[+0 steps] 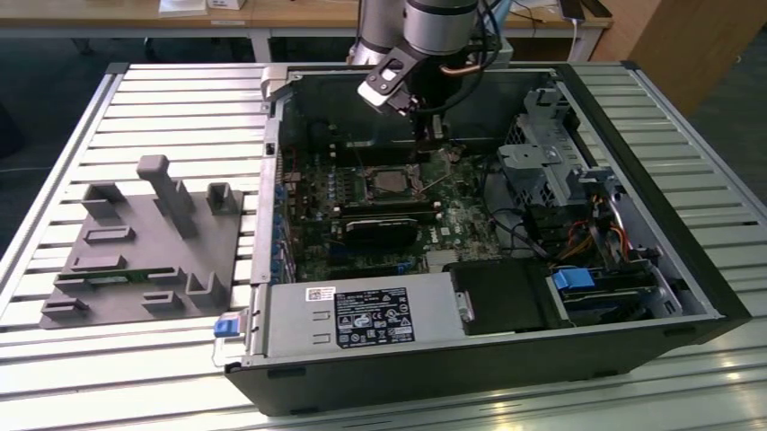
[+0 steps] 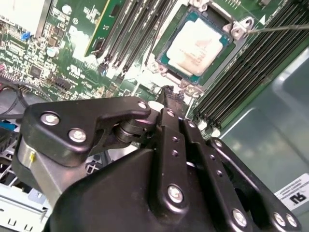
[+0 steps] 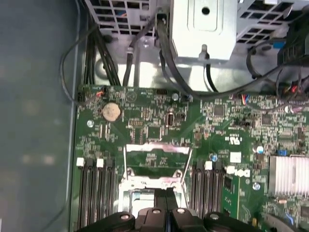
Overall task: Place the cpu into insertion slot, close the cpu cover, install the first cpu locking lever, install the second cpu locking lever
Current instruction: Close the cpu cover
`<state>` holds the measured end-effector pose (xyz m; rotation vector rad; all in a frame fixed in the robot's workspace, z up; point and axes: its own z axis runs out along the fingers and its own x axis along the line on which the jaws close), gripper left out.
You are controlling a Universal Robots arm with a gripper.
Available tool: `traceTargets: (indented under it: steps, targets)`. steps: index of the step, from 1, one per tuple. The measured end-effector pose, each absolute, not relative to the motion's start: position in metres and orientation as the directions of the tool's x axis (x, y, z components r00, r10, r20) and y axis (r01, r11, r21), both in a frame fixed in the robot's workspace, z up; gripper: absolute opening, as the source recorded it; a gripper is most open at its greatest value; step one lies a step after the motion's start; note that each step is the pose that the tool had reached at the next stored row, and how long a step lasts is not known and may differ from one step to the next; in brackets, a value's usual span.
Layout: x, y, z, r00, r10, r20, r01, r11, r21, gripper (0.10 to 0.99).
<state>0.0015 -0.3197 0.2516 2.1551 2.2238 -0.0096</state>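
Carrying desk: we see a slatted metal desk [image 1: 168,99] bearing an open computer case [image 1: 480,368].
Motherboard: the green motherboard [image 3: 145,125] lies flat on the floor of the case.
Pincer: the pincer [image 3: 166,194] hangs low over the board, its black fingers [image 3: 160,200] looking pressed together on nothing.
Cpu cover: the cpu cover [image 3: 157,149] appears to us to stand raised, just beyond the fingertips.
Insertion slot: the insertion slot [image 2: 155,57] sits between banks of memory slots [image 2: 227,77].
Cpu: the cpu [image 2: 197,44] lies seated in the slot, silver top up. We judge it light, stiff and fragile underneath, best taken by its bare edges.
Cpu and pincer: apart, with the chip just ahead of the fingertips and untouched.
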Motion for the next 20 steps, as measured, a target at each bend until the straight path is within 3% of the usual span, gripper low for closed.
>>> traceTargets:
  steps: [20]
  targets:
    - [0.027, -0.320, 0.258, -0.031, 0.999, -0.036, 0.999, 0.032, 0.022, 0.106]
